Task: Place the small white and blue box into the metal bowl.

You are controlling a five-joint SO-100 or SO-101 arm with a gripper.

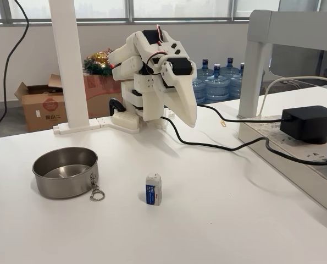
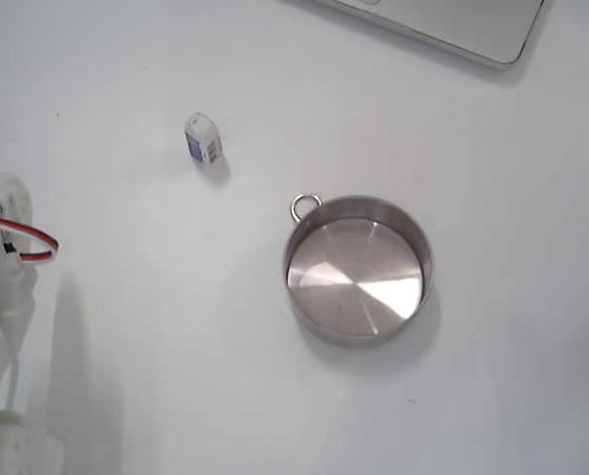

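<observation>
- The white, 3D-printed arm is sitting folded at the back of the white worktop (image 1: 218,220) in a fixed view, with its long tapering claw (image 1: 188,118) pointing down and slightly forward, well above the surface.
- The claw's fingers are lying close together and gripping nothing; from this angle I cannot tell whether a narrow gap is remaining between them.
- The small white and blue box (image 1: 153,189), a tiny upright rectangular carton with a blue front panel, is standing on the worktop in front of the claw and a little to its left in that view, well apart from it and much lower.
- The box's long axis is running vertically, so the claw is likely needing to reach forward and drop down over it, closing across the narrow sides.
- The round, straight-sided stainless steel bowl (image 1: 64,172) is sitting empty to the left of the box, near it but not touching, with its small clip ring (image 1: 97,194) lying on the side facing the box.
- In the other fixed view, looking down, the box (image 2: 203,140) is standing up and to the left of the bowl (image 2: 358,327), with the ring (image 2: 305,206) between them.
- Judging from this layout, the carry is going to be a short sideways move.
</observation>
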